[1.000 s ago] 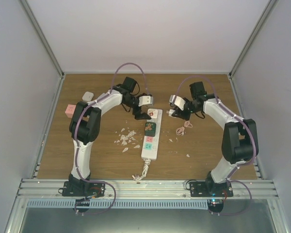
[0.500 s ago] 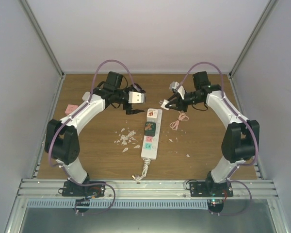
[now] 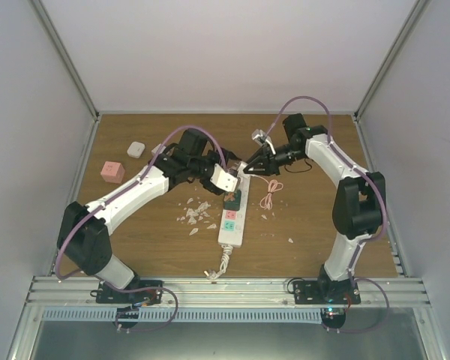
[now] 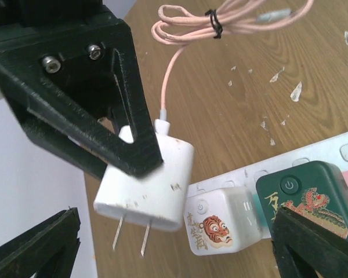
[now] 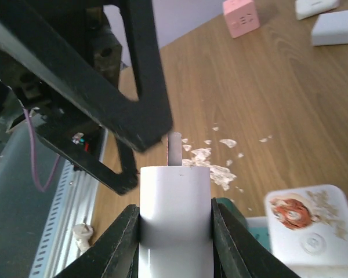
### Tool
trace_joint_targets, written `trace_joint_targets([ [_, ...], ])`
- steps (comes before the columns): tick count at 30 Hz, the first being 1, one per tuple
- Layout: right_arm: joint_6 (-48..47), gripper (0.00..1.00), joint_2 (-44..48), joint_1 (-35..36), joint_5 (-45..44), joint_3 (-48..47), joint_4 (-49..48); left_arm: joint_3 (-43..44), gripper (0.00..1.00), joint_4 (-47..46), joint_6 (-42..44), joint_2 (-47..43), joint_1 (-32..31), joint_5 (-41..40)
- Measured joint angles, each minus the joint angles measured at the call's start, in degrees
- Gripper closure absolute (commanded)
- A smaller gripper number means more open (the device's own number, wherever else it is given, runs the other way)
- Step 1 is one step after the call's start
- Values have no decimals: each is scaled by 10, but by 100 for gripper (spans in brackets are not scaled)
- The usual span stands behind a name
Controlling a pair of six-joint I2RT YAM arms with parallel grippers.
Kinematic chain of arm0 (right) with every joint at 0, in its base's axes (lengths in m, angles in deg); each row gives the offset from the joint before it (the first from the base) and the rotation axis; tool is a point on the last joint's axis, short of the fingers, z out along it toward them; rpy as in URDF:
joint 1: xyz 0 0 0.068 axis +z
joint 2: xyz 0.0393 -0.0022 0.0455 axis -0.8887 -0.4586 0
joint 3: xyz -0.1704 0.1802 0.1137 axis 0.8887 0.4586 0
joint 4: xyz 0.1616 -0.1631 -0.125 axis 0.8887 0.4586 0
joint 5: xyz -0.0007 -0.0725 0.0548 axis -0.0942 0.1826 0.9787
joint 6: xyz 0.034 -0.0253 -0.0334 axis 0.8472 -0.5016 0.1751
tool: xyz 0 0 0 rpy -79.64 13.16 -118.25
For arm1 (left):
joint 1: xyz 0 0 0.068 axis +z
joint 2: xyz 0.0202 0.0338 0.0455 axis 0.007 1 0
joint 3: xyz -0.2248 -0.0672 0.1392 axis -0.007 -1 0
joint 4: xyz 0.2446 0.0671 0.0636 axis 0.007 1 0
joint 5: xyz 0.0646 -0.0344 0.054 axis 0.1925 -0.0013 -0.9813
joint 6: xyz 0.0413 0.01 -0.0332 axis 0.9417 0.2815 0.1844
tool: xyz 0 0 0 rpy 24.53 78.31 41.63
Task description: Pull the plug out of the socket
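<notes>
1. Above the far end of the socket (image 3: 230, 229), the right gripper (image 3: 253, 163) is clamped on the white plug (image 4: 148, 197). Its two prongs (image 4: 130, 240) hang bare in the air, so the plug is already free of the strip. Lifting it off the strip keeps the prongs from catching an outlet again.
2. A pink cable (image 3: 268, 196) trails from the plug down to the table just right of the socket, slack and partly coiled.
3. The left gripper (image 3: 229, 182) hovers with jaws spread wide over the same end, holding nothing. I judge it is there to take hold of the plug, well clear of the strip.
4. The socket lies lengthwise mid-table. A white tiger-printed cube (image 4: 217, 226) and a green adapter (image 4: 313, 197) are still seated in it.
5. The left arm reaches from its near-left base diagonally across the table, stretched low. The right arm stands up from its base, then folds back towards the centre, its wrist turned leftward.
</notes>
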Motion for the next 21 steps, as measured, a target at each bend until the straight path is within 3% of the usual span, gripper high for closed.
trace_joint_targets([
  [4, 0, 90, -5, 23, 17, 0, 11, 0, 21, 2, 18, 0, -22, -34],
  [12, 0, 90, -28, 50, 23, 0, 22, 0, 46, 16, 46, 0, -50, -90],
  [21, -14, 89, -34, 49, 27, -6, 28, -5, 48, 15, 50, 0, -51, -108],
])
